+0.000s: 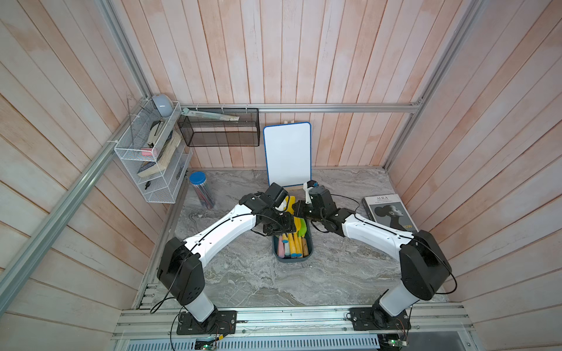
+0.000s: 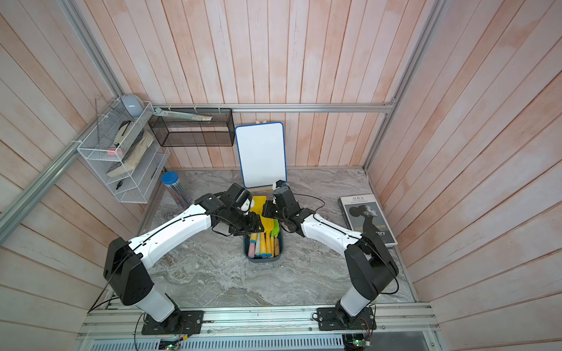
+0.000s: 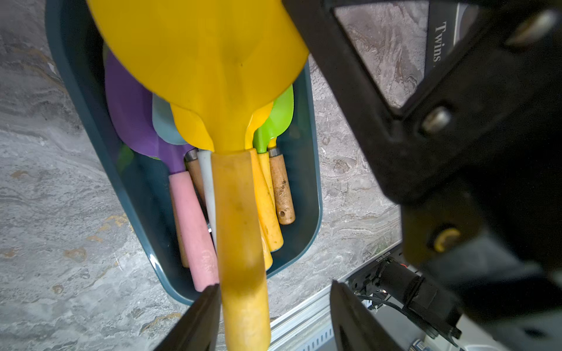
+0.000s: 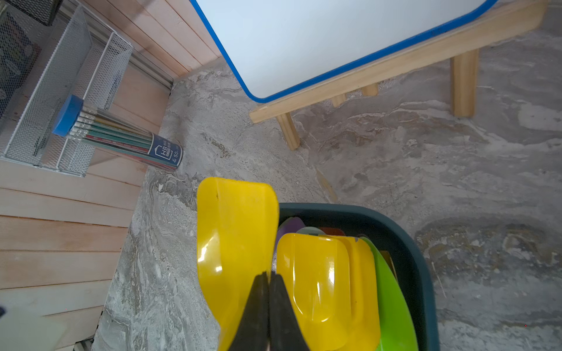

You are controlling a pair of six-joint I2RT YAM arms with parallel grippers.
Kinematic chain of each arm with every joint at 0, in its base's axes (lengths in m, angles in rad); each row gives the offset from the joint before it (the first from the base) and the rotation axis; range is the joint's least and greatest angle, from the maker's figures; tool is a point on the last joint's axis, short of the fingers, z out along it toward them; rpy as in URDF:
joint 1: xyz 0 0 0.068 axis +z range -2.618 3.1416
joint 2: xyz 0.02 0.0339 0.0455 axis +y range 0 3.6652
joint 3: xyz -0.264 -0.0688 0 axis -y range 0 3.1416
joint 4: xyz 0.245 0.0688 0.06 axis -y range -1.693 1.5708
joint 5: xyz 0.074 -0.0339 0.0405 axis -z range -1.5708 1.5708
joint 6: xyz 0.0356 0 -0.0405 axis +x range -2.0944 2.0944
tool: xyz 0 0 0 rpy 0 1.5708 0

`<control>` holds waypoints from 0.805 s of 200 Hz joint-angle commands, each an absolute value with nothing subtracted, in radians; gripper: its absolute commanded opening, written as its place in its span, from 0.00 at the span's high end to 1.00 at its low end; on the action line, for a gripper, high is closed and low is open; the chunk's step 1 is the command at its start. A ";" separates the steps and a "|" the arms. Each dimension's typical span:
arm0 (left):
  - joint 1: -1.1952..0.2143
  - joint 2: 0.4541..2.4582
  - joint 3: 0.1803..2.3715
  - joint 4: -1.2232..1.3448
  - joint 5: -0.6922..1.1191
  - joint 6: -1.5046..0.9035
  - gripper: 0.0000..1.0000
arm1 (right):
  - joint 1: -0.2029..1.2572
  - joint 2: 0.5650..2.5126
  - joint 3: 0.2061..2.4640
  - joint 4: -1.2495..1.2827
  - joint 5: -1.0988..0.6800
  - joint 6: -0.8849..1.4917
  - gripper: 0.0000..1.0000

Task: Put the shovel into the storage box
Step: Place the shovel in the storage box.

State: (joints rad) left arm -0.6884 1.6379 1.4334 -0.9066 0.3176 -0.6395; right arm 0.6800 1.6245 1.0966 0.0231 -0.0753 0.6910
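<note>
We see the yellow shovel (image 3: 225, 127) held slanted in the air above the storage box (image 3: 308, 197). The box is the dark teal tub in the middle of the table (image 1: 273, 282). The shovel's handle is over the box, above the other shovels. Its blade sticks out past the far rim, toward the whiteboard (image 1: 287, 155). It is not down inside the box yet.

The left end effector (image 3: 273, 285) is open around the end of the handle. One finger (image 3: 200, 316) touches the handle. The other finger (image 3: 352, 319) stands apart from it, and we can see a gap.

The right end effector (image 4: 269, 276) has its tips pressed together right at the side edge of the yellow blade. It pinches that edge.

More shovels lie side by side in the box: a purple shovel (image 3: 130, 115) with a pink handle, a green shovel (image 3: 278, 115) with a yellow handle, and more yellow ones.

Farther out, a pencil tube (image 1: 202, 191) with a blue lid stands below the white wire rack (image 1: 152, 158). A black mesh basket (image 1: 219, 130) hangs on the back wall. A book (image 1: 389, 212) lies by the right arm.
</note>
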 commanded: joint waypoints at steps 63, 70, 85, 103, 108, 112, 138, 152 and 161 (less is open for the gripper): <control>-0.687 1.496 1.363 -0.856 0.217 -0.627 0.31 | 0.669 1.694 1.056 0.122 -0.216 0.609 1.00; -0.686 1.490 1.360 -0.853 0.207 -0.629 0.31 | 0.669 1.700 1.052 0.130 -0.219 0.610 1.00; -0.681 1.477 1.351 -0.843 0.191 -0.629 0.31 | 0.669 1.710 1.038 0.150 -0.225 0.610 1.00; -0.671 1.458 1.335 -0.820 0.174 -0.626 0.31 | 0.669 1.722 1.022 0.172 -0.228 0.613 1.00; -0.668 1.452 1.330 -0.812 0.171 -0.626 0.31 | 0.670 1.727 1.019 0.178 -0.230 0.614 1.00; -0.664 1.448 1.325 -0.804 0.169 -0.626 0.31 | 0.670 1.731 1.016 0.181 -0.231 0.615 1.00; -0.641 1.408 1.275 -0.749 0.164 -0.630 0.31 | 0.668 1.752 1.001 0.208 -0.238 0.620 1.00; -0.631 1.383 1.243 -0.713 0.169 -0.636 0.31 | 0.665 1.765 0.993 0.227 -0.243 0.626 1.00; -0.624 1.368 1.224 -0.692 0.173 -0.639 0.31 | 0.663 1.774 0.990 0.238 -0.247 0.630 1.00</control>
State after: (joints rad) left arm -0.6411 1.4193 1.2675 -0.7746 0.1883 -0.6395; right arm 0.6720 1.7496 1.0046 0.1658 -0.2218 0.6239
